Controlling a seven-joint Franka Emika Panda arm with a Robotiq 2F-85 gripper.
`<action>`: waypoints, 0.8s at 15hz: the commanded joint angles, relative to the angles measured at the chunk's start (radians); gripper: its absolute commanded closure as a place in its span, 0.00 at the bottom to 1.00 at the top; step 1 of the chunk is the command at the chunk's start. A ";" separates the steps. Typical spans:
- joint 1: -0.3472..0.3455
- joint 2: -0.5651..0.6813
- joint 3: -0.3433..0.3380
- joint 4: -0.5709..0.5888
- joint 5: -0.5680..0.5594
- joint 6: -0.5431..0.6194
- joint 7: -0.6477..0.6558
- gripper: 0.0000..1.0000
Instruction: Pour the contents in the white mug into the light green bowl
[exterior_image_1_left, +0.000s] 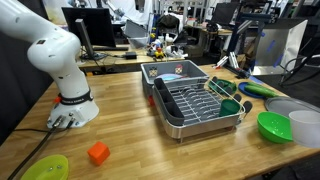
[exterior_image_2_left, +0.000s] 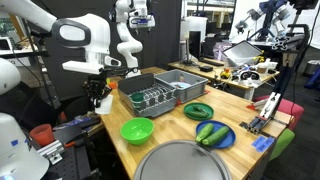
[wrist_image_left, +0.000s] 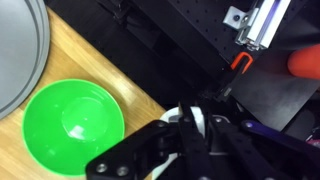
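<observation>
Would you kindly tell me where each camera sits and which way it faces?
An exterior view sits beside the wooden table, facing across it to the dish rack; the arm shows.
An exterior view sits past the table's end, facing along it; arm and gripper show.
Wrist view looks down past the gripper, shut on the white mug.
All three share the light green bowl.

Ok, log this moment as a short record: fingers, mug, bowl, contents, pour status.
fingers: shut on a small white thing, apparently the white mug
fingers position: past the table edge, beside the bowl, not over it
light green bowl: upright on the table, looks empty
contents: not visible
neighbours: metal tray beside the green bowl; dish rack further along
pour: not yet done
</observation>
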 joint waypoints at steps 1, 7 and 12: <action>-0.012 -0.050 -0.030 0.000 0.039 -0.069 0.014 0.98; -0.004 -0.051 -0.057 0.001 0.121 -0.042 0.014 0.91; -0.004 -0.051 -0.058 0.001 0.125 -0.042 0.014 0.91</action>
